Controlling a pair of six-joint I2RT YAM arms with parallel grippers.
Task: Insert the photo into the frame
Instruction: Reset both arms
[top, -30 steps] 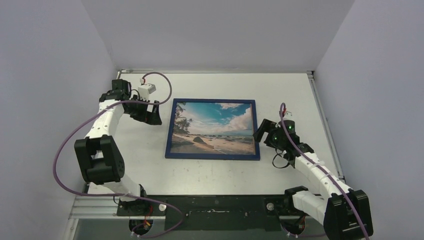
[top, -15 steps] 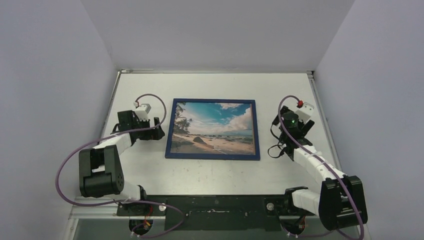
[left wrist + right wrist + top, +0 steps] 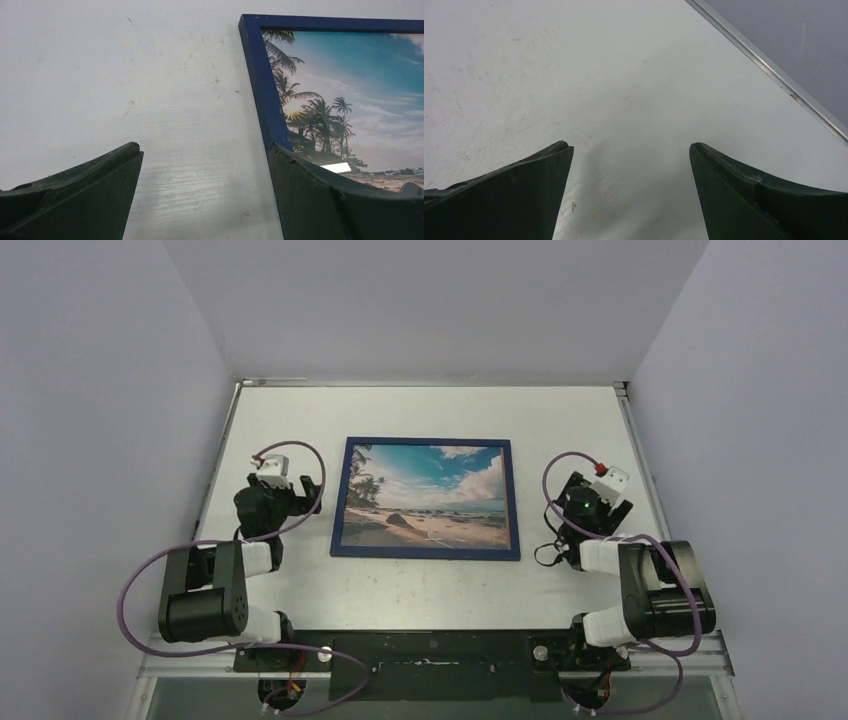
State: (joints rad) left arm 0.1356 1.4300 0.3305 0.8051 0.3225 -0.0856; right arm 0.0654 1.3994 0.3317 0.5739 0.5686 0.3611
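Observation:
The dark blue frame (image 3: 510, 500) lies flat in the middle of the table with the beach photo (image 3: 425, 495) inside it, picture side up. Its top-left corner also shows in the left wrist view, with the frame (image 3: 260, 75) and the photo (image 3: 350, 90). My left gripper (image 3: 295, 483) is open and empty, left of the frame over bare table; in its own view (image 3: 205, 152) its right finger overlaps the frame's edge. My right gripper (image 3: 598, 502) is open and empty, right of the frame; its own view (image 3: 631, 150) shows bare table, the metal rim and the grey wall.
The white table (image 3: 430, 580) has a metal rim along its right side (image 3: 774, 70) and grey walls all round. Both arms are folded back near their bases at the near edge, with purple cables looping beside them.
Both grippers have come down a little. The left gripper stayed about where it was beside the frame and the right gripper swung away from the frame's right edge. The frame and photo have not moved.

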